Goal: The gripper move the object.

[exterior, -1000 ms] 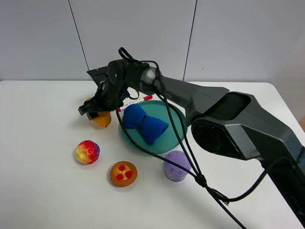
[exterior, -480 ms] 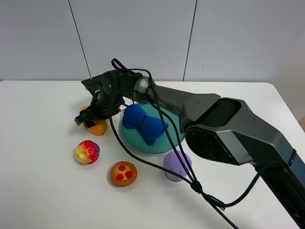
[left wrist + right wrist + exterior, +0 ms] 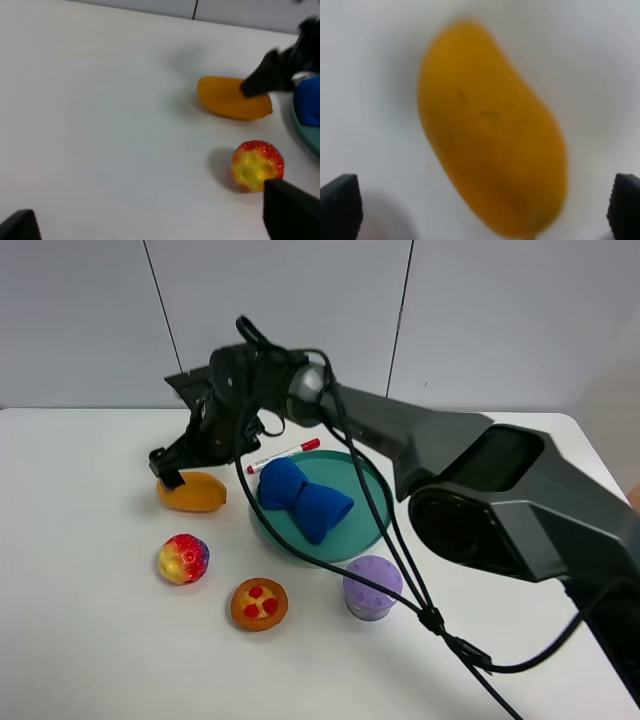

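The right gripper (image 3: 168, 470) hangs just over the mango (image 3: 192, 492), jaws spread wide and holding nothing. The fruit lies on its side on the white table (image 3: 80, 620), just beside the teal plate (image 3: 368, 502) and near the round red-and-yellow fruit (image 3: 183, 558). It looks like a light, hollow toy — smooth and rounded, probably stiff enough to squeeze but apt to slip. I'd pinch it across the fat middle, not the tapering ends, where it might squirt out. The left gripper (image 3: 155, 220) is spread too, empty.
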`<action>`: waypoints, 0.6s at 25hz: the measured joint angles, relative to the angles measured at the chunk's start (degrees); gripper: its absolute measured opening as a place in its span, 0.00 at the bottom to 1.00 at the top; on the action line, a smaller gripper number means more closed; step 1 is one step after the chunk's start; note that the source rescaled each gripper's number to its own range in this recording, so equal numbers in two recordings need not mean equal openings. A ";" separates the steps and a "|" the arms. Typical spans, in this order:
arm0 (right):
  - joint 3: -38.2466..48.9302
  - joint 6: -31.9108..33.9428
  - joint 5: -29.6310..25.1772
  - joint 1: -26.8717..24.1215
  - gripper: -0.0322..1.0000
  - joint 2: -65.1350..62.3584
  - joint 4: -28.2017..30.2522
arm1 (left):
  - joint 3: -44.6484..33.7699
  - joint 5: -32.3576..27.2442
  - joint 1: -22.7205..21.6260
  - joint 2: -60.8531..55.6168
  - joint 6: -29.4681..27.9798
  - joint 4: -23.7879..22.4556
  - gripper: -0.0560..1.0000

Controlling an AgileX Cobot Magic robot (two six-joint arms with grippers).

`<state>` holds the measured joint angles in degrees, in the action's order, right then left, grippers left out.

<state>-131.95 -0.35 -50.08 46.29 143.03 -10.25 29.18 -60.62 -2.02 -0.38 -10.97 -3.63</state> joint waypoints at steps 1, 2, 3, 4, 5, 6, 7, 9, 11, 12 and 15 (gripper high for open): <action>0.00 0.00 -0.17 0.05 0.99 -2.55 0.73 | 0.00 0.00 0.00 0.00 0.00 0.00 1.00; 0.00 0.00 -0.17 0.05 1.00 -5.38 1.15 | 0.00 0.00 0.00 0.00 0.00 0.00 1.00; 0.00 0.00 -0.17 0.08 1.00 -7.89 1.73 | 0.00 0.00 0.00 0.00 0.00 0.00 1.00; 0.00 0.00 -0.17 0.08 1.00 -10.91 1.99 | 0.00 0.00 0.00 0.00 0.00 0.00 1.00; 0.00 0.00 -0.22 0.08 1.00 -14.16 2.48 | 0.00 0.00 0.00 0.00 0.00 0.00 1.00; 0.00 0.00 -0.28 0.08 1.00 -17.43 3.16 | 0.00 0.00 0.00 0.00 0.00 0.00 1.00; 0.00 0.00 -0.48 0.13 1.00 -20.20 4.17 | 0.00 0.00 0.00 0.00 0.00 0.00 1.00; -0.02 0.35 -2.06 0.13 1.00 -26.58 7.54 | 0.00 0.00 0.00 0.00 0.00 0.00 1.00; -0.06 1.00 -4.54 0.13 1.00 -32.07 12.44 | 0.00 0.00 0.00 0.00 0.00 0.00 1.00; -0.06 1.57 -6.21 0.13 1.00 -34.88 15.48 | 0.00 0.00 0.00 0.00 0.00 0.00 1.00; -0.06 2.93 -11.33 0.13 1.00 -42.38 23.70 | 0.00 0.00 0.00 0.00 0.00 0.00 1.00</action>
<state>-132.01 2.58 -61.41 46.43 100.65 13.45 29.18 -60.62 -2.02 -0.38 -10.97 -3.63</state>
